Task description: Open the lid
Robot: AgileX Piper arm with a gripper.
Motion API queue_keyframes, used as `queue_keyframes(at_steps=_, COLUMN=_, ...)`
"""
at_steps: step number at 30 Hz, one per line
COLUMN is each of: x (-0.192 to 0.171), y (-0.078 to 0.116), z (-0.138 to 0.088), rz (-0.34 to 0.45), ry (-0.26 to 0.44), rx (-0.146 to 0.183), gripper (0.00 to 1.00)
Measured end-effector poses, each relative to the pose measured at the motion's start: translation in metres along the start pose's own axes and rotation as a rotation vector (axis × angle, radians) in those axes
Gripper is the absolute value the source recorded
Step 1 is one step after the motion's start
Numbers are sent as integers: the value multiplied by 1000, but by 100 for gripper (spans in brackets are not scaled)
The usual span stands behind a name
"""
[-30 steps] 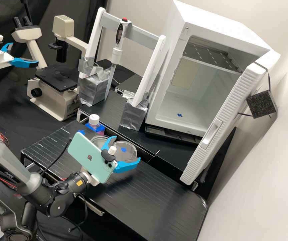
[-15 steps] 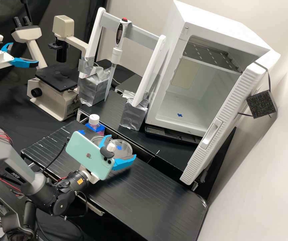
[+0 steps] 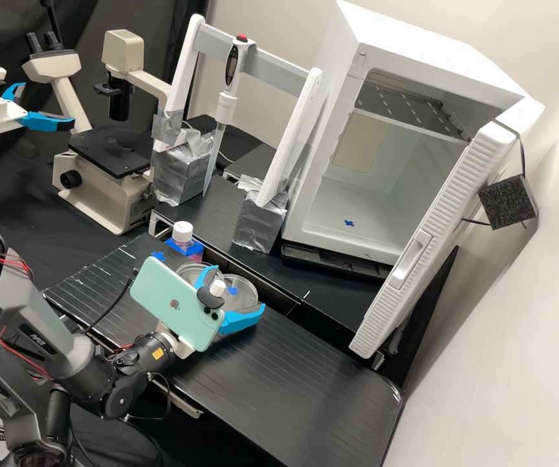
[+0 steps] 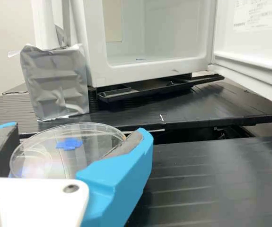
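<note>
Lid (image 4: 95,142) sits between the two blue fingers of the gripper (image 3: 236,289), which look to be pinching it at its sides, over the black bench (image 3: 305,363). It is round and see-through, with a bit of blue tape (image 4: 69,144) on top. In the high view, a clear dish (image 3: 192,268) is near it at ten o'clock, partly behind the phone (image 3: 169,298). The bottle (image 3: 184,241) stands farther off, toward eleven o'clock, and the big white box (image 3: 435,39) is well apart at one o'clock. I think the lid is off, so the step now is to put it down nicely. Squeeze just enough, as a thin lid may slip or crack. Keep it flat and go slow, so it won't bump the dish. Bring it down softly on the bench toward four o'clock, and let go only when it rests there.
</note>
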Motion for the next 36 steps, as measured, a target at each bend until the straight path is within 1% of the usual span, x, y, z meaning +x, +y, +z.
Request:
queue_keyframes(at_steps=10, x=1, y=8, z=13, rz=95, ry=-86, rx=-18, gripper=0)
queue_keyframes(at_steps=14, x=3, y=9, z=20, rz=114, ry=-128, rx=-13, gripper=0)
queue_keyframes(at_steps=20, x=8, y=7, z=23, rz=129, ry=-135, rx=-44, gripper=0)
queue_keyframes(at_steps=21, x=8, y=6, z=23, rz=128, ry=-133, rx=-44, gripper=0)
queue_keyframes(at_steps=22, x=9, y=6, z=23, rz=133, ry=-136, rx=-48, gripper=100)
queue_keyframes(at_steps=26, x=11, y=5, z=24, rz=137, ry=-143, rx=-70, gripper=100)
queue_keyframes(at_steps=30, x=11, y=5, z=24, rz=142, ry=-148, rx=-63, gripper=100)
queue_keyframes(at_steps=36, x=12, y=5, z=23, rz=149, ry=-148, rx=-74, gripper=100)
